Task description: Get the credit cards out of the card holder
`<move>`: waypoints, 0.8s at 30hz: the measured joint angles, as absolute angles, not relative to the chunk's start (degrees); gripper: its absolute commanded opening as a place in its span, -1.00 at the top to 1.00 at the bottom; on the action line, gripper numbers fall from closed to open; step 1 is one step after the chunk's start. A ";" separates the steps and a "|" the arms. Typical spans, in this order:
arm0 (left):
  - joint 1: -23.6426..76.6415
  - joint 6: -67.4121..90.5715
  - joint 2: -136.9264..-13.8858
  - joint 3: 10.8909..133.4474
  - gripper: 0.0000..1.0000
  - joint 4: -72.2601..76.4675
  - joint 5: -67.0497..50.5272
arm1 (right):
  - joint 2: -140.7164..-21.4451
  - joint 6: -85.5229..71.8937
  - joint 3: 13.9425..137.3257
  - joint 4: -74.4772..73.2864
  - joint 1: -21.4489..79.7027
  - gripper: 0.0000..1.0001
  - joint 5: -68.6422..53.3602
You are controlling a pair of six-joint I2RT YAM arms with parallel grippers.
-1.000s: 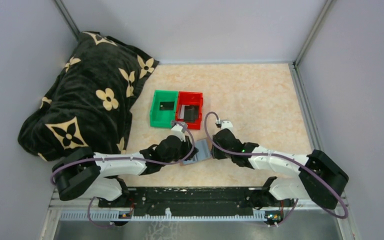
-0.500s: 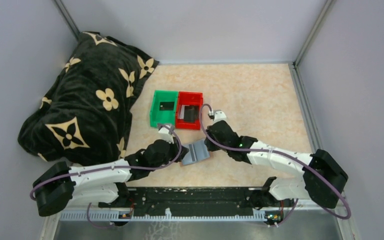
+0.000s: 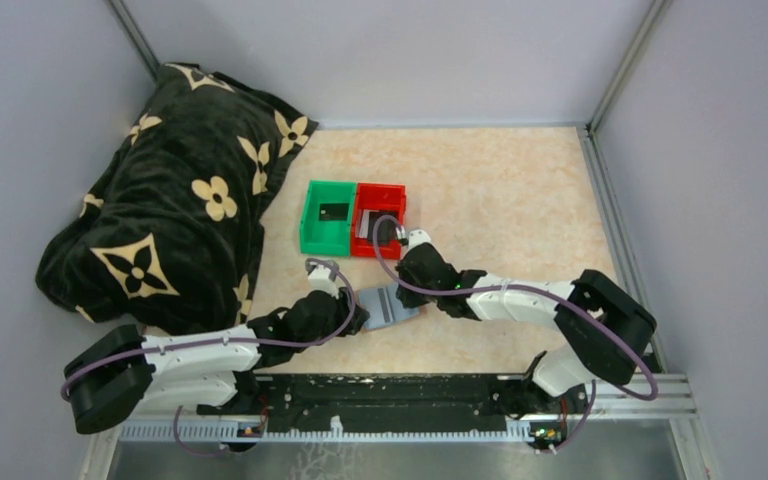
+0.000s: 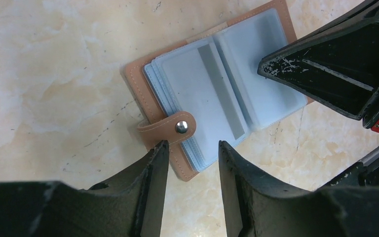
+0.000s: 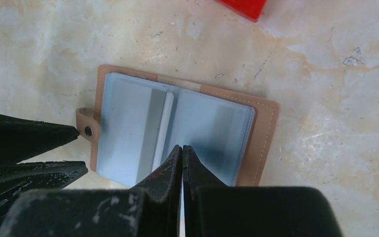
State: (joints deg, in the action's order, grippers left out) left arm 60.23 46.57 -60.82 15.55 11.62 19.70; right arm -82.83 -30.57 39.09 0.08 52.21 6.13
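The card holder [image 3: 393, 303] lies open on the table, tan outside with pale blue-grey sleeves [image 4: 217, 94] and a snap tab [image 4: 170, 129]. A grey strip [image 5: 150, 128] shows through a sleeve; I cannot tell whether it is a card. My left gripper [image 4: 192, 145] is open, its fingers either side of the holder's tab-side corner, with nothing gripped. Over the holder's other page, near the fold, my right gripper [image 5: 181, 148] is shut with nothing between its fingers. One dark credit card [image 3: 333, 212] lies in the green bin and another [image 3: 380, 228] in the red bin.
The green bin [image 3: 310, 222] and the red bin [image 3: 360, 238] stand side by side just beyond the holder. A black flowered blanket [image 3: 175, 210] is heaped at the left. Grey walls close the table in at the back and on both sides.
My left gripper has opened and its arm has drawn back to the left. The right gripper has shut and moved left over the holder, which now lies spread open.
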 measured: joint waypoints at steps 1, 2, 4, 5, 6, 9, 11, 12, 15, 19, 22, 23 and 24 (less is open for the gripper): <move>60.23 46.76 -61.30 15.53 0.02 11.70 19.68 | -83.15 -30.61 38.87 0.47 52.23 1.00 5.82; 60.23 46.92 -61.76 15.53 0.02 11.97 19.62 | -83.40 -30.65 38.61 0.89 52.21 1.00 5.58; 60.23 47.11 -62.74 15.51 0.04 12.82 19.38 | -83.83 -30.74 38.06 1.37 52.21 1.00 5.06; 60.23 47.16 -63.29 15.51 0.05 13.26 19.25 | -84.05 -30.92 37.65 1.78 52.21 1.00 4.75; 60.23 47.20 -63.81 15.51 0.06 13.72 19.07 | -84.23 -31.11 37.15 2.33 52.21 1.00 4.43; 60.23 47.46 -65.54 15.51 0.30 14.81 18.46 | -84.97 -31.62 35.94 3.77 52.21 1.00 3.88; 60.23 47.86 -66.46 15.51 0.52 15.07 18.24 | -85.21 -32.05 35.44 4.80 52.21 1.00 3.49; 60.23 48.10 -66.92 15.51 0.55 15.09 18.17 | -85.21 -32.23 35.22 5.39 52.21 1.00 3.27; 60.23 48.47 -67.22 15.51 0.59 14.68 18.17 | -85.23 -32.67 34.54 6.79 52.18 1.00 2.92; 60.23 48.29 -63.51 15.53 0.72 13.69 18.20 | -85.25 -33.04 34.11 7.53 52.10 1.00 2.76; 60.23 47.77 -59.66 16.36 0.76 12.84 18.26 | -85.25 -33.19 33.74 8.08 52.05 1.00 2.70; 60.23 47.66 -58.98 16.99 0.75 12.58 18.26 | -85.25 -33.23 33.63 8.36 52.05 1.00 2.66; 60.23 47.46 -58.59 17.74 0.71 12.40 18.24 | -85.25 -33.23 33.54 8.56 52.05 1.00 2.63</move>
